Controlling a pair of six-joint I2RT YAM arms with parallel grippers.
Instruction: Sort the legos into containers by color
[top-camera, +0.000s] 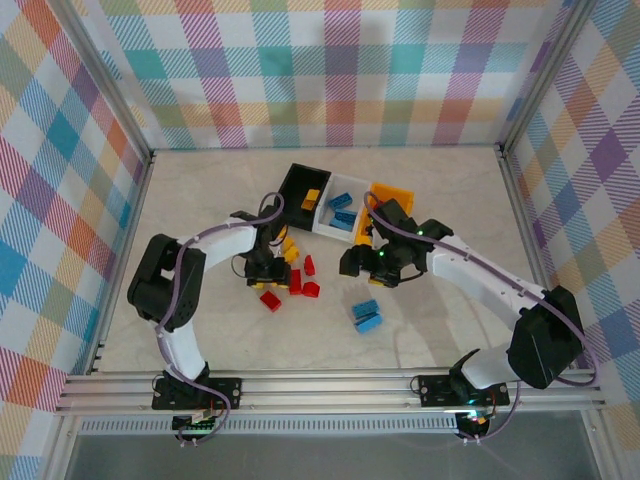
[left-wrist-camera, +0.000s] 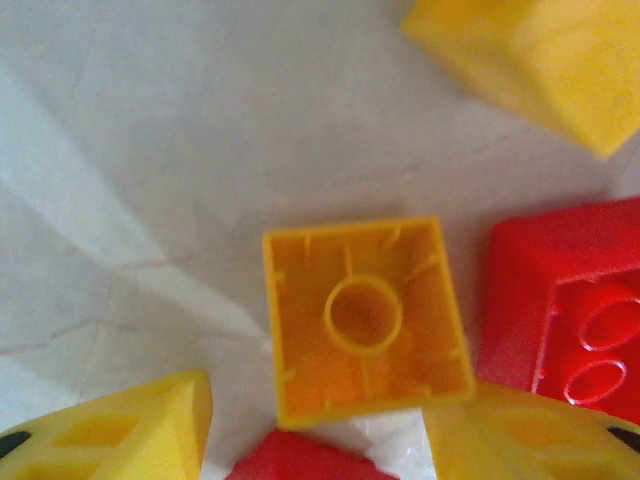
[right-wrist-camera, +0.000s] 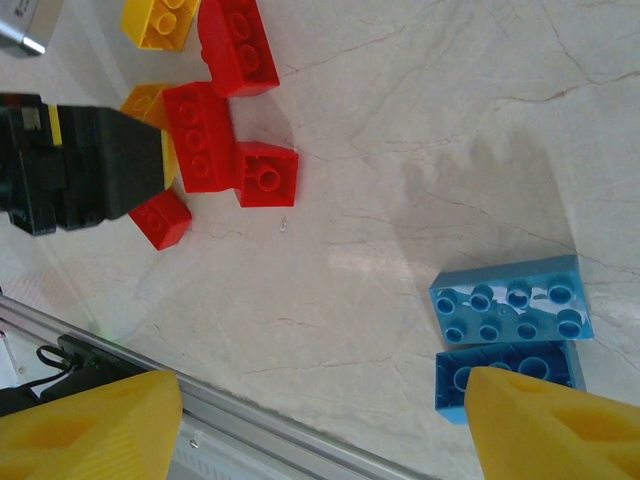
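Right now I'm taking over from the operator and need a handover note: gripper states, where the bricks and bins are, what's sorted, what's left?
Left gripper: open, low over an upside-down yellow plastic brick, one finger each side, not closed.
Right gripper: open, empty, above the table by two loose light blue studded bricks.
Done: black plastic bin holds one yellow brick; white plastic bin holds two blue bricks. Yellow-orange plastic bin is partly hidden by the right arm.
Left: red studded bricks and yellow ones around the left gripper, plus the two blue.
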